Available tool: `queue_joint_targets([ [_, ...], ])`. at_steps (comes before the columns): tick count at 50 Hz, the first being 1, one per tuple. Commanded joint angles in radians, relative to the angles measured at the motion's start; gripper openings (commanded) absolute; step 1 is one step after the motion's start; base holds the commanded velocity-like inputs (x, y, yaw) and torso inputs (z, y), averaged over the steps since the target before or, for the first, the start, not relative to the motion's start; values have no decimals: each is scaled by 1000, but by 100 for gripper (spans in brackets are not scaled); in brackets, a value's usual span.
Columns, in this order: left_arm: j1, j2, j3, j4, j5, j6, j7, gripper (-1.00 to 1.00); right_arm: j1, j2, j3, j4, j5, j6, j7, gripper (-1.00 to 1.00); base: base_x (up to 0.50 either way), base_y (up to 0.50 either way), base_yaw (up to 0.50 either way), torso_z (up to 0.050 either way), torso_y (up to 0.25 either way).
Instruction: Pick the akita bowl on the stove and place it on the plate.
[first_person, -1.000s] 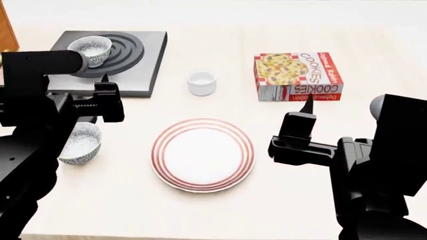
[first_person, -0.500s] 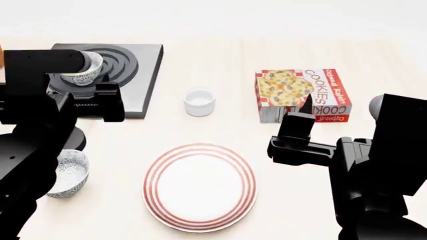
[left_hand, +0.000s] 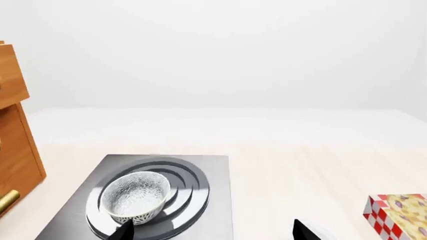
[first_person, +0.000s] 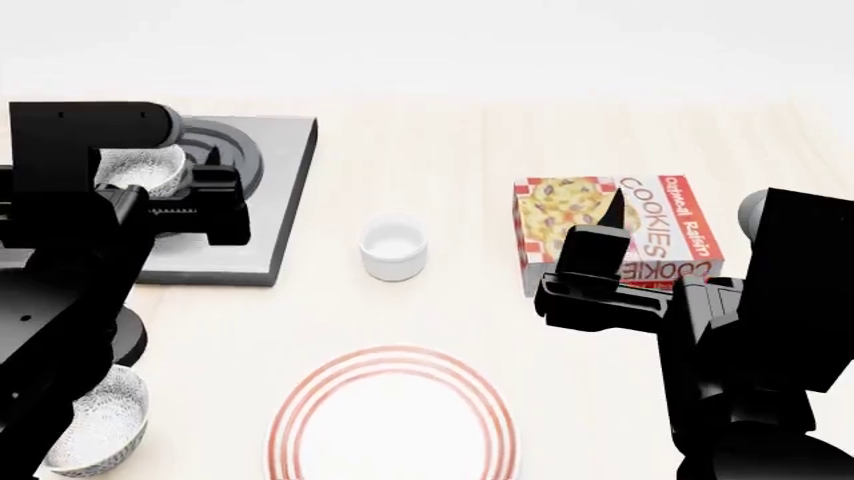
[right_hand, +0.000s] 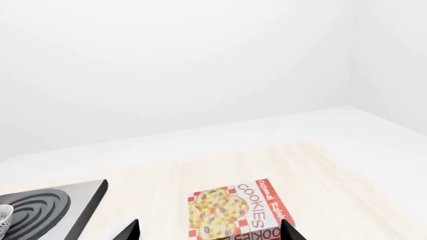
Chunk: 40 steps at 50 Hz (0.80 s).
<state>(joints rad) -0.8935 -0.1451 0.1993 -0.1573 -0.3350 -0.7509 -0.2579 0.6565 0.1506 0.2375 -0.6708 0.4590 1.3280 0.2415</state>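
Your left gripper (left_hand: 210, 231) nearer: akita bowl (left_hand: 135, 196) on stove (left_hand: 213, 200) just ahead of jaws, apparently spread, empty. Right jaws likewise, idle.

You get bright, even, sharp renders; the pale bench (first_person: 441, 130) washes into the white backdrop, and shadows stay faint.

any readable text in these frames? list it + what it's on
"COOKIES" in white capitals on the top face of the cookie box, also legible in the right wrist view.
"COOKIES" again on the box's front side, partly hidden behind the right gripper.
A smaller line beside the top "COOKIES": "Oatmeal Raisin".
Nothing readable on anything else in view.
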Motion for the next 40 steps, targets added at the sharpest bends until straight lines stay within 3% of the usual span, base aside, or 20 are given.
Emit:
queue_joint_targets([
  [1,2,-6,5,-5,-6,4,-2,100,-1,3,1,0,10,0,7,100,254,0,0,0,0],
  [40,-3,-18,20,-7,-28,8,-14,100,-4,15,-3,9,43,-14,24,100,253,0,0,0,1],
])
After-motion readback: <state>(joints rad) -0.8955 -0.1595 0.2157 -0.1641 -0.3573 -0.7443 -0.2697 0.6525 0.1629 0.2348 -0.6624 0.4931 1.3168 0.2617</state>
